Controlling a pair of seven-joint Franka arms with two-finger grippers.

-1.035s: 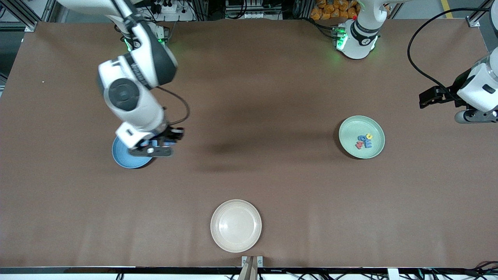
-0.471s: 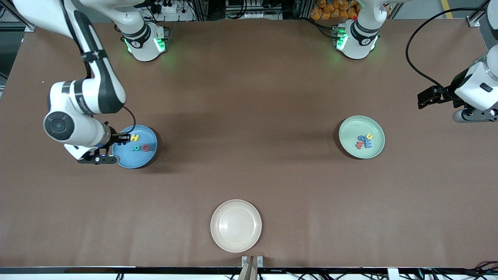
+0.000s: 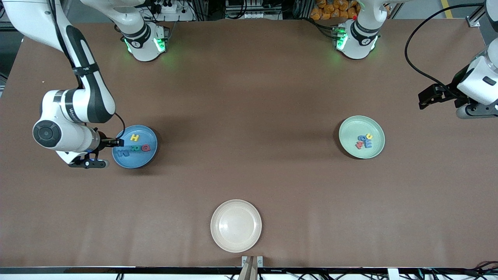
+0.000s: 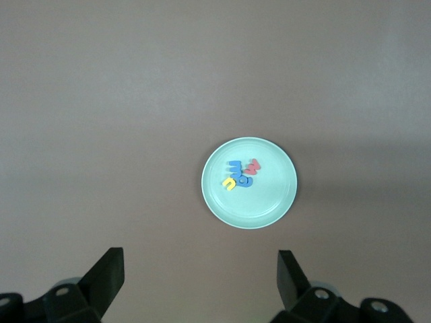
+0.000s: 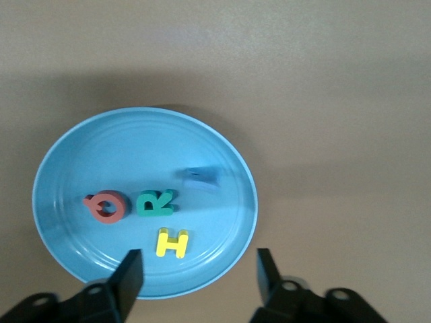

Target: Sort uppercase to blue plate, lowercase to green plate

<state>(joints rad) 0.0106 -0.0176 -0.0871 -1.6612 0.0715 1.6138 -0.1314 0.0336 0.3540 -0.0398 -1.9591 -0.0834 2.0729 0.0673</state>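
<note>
The blue plate (image 3: 149,138) holds the uppercase letters: yellow H (image 3: 134,137), green R (image 3: 136,148), red Q (image 3: 146,148) and blue M (image 3: 124,152). The right wrist view shows this plate (image 5: 101,155) with H (image 5: 172,243), R (image 5: 156,202), Q (image 5: 106,207) and a blurred M (image 5: 201,178). My right gripper (image 3: 88,163) is open and empty over the plate's rim at the right arm's end (image 5: 199,276). The green plate (image 3: 350,132) holds the lowercase letters (image 3: 364,141); it also shows in the left wrist view (image 4: 269,202). My left gripper (image 4: 199,276) is open and empty, waiting high over the left arm's end of the table (image 3: 472,112).
A cream plate (image 3: 235,225) lies empty near the table's front edge, midway between the two arms' ends. A black cable (image 3: 412,58) loops over the table at the left arm's end.
My right gripper was over the blue plate with a blue letter. It has moved off toward the right arm's end, and the blue M is now dropping into the plate. The left arm barely moved.
</note>
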